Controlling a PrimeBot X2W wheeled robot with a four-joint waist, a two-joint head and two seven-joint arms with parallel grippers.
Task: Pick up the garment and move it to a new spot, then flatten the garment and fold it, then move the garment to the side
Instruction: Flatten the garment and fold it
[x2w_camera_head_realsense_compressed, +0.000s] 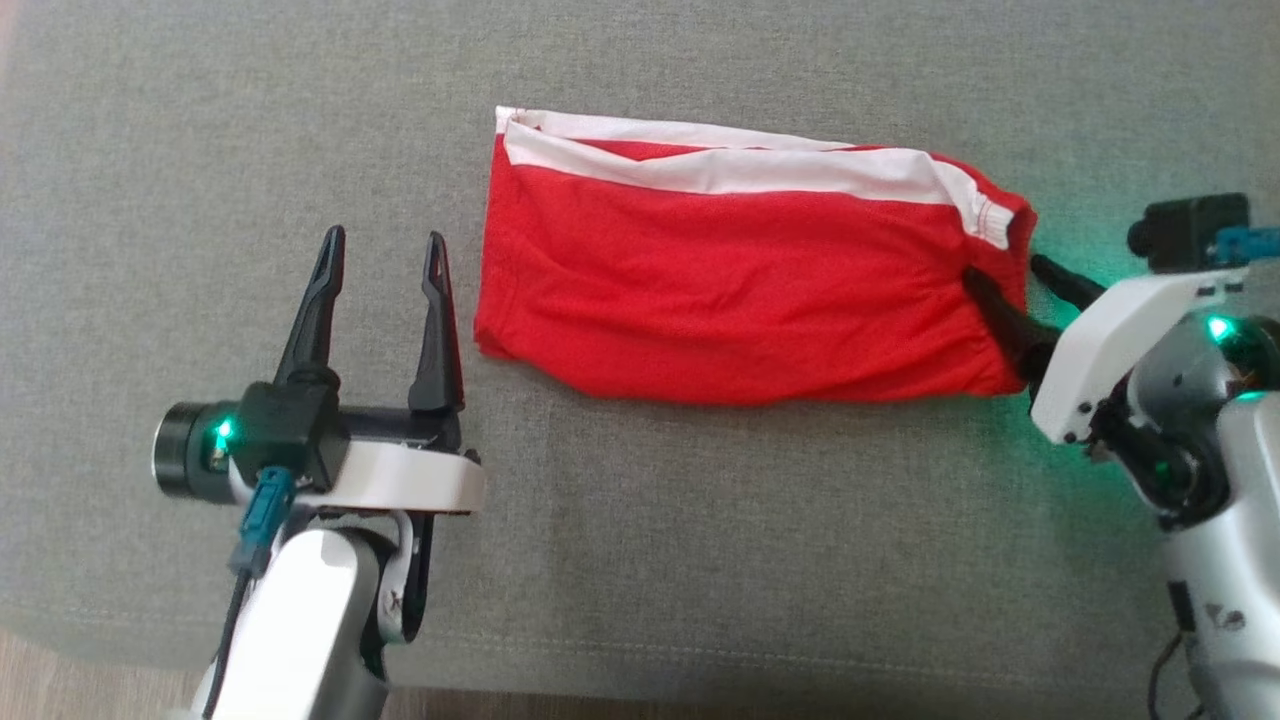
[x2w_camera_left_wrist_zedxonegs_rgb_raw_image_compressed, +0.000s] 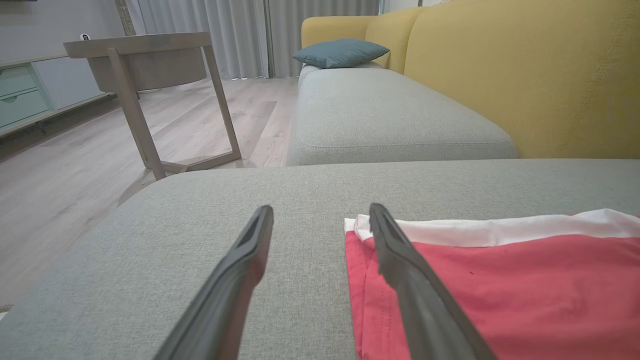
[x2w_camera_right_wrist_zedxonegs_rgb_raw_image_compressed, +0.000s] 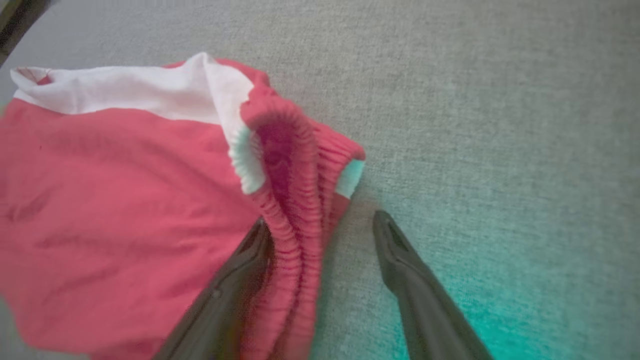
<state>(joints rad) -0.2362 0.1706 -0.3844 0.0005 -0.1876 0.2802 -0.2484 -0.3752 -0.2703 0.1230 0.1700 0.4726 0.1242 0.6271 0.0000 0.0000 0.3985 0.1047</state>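
The garment lies flat. My left gripper stands spread just beside its hem end. My right gripper, also spread, straddles its waistband edge.

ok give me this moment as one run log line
garment: red shorts laid out on grey cushion | left gripper: open, beside its left end | right gripper: open, astride its right end, not closed
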